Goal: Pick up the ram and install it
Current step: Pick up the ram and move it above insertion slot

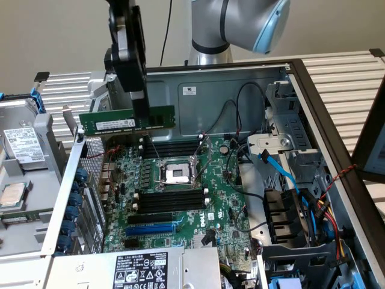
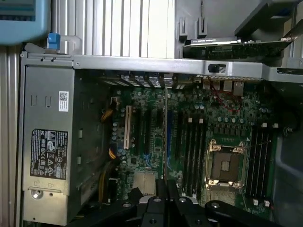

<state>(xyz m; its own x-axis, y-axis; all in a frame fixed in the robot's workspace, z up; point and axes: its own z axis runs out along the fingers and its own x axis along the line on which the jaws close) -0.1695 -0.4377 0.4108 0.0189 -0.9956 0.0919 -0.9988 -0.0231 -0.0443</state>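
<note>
One arm is hanging over the open computer case (image 1: 313, 96), and its gripper (image 1: 142, 120) is pinching the ram (image 1: 108, 124) between nearly closed fingers. The fingers are clamping the stick close to its middle. The ram is riding level in the air, long edge horizontal and its white label facing the exterior camera. It is sitting above the far part of the motherboard (image 1: 222, 211), toward the exterior view's left, and is touching nothing but the fingers.

Below it, two banks of black memory slots (image 1: 171, 198) are lying on either side of the CPU socket (image 1: 177, 174), and none of them is holding the stick. A blue expansion slot (image 1: 150, 229) is lying just nearer the camera than the closer bank, and a power supply (image 1: 144, 271) is standing at the near edge.

In the wrist view the gripper (image 2: 165, 191) is looking straight down at the board. The ram (image 2: 165, 142) is showing edge-on as a thin line, running parallel to the memory slots (image 2: 189, 151) and beside them.
</note>
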